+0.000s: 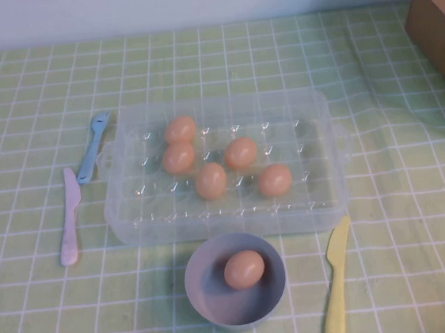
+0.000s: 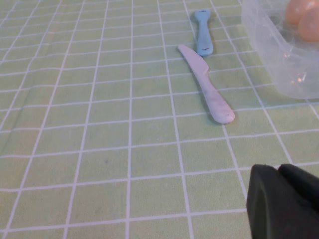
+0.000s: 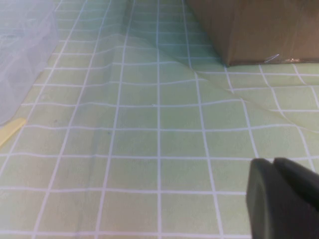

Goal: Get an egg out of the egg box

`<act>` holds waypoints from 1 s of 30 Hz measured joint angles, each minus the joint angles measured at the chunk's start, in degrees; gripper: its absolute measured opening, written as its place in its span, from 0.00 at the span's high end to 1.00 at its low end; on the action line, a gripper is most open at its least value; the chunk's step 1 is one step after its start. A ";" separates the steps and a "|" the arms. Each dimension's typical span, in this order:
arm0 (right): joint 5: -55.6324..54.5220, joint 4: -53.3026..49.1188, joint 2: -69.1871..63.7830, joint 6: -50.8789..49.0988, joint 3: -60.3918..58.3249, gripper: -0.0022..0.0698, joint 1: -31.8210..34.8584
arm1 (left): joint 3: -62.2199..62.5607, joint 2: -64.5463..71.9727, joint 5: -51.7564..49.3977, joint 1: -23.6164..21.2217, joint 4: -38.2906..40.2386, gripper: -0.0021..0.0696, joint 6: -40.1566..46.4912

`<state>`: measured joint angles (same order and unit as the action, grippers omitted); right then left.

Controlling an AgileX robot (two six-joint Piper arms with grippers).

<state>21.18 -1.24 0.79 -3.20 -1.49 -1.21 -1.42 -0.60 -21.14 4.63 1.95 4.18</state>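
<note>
The clear plastic egg box [image 1: 316, 109] lies in the middle of the green checked cloth, with several peach-tan eggs [image 1: 210, 180] in its dimples. One more egg [image 1: 244, 269] rests in the grey-blue bowl [image 1: 200, 296] just in front of the box. Of the arms, only the tip of my left gripper shows in the high view. My left gripper [image 2: 278, 170] is shut and empty, low over the cloth left of the egg box [image 2: 279, 59]. Shut and empty as well, my right gripper [image 3: 273, 162] sits low over the cloth to the right of the egg box [image 3: 25, 45].
A blue fork [image 1: 93, 144] and a pink knife [image 1: 70, 218] lie left of the box. A yellow knife [image 1: 336, 282] lies front right. A cardboard box [image 1: 438, 17] stands at the back right, where the cloth is creased.
</note>
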 joint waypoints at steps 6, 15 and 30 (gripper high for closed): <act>0.00 0.00 0.00 0.00 0.00 0.99 0.00 | 0.00 0.00 0.00 0.00 0.00 0.98 0.00; 0.00 0.02 0.00 0.00 0.00 0.99 0.00 | 0.00 0.00 0.00 0.00 0.00 0.98 0.00; -0.44 2.91 0.00 0.00 0.00 0.99 0.00 | 0.00 0.00 0.00 0.00 0.00 0.98 0.00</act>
<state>20.74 1.67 0.79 -3.20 -1.49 -1.21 -1.42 -0.60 -21.14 4.63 1.95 4.18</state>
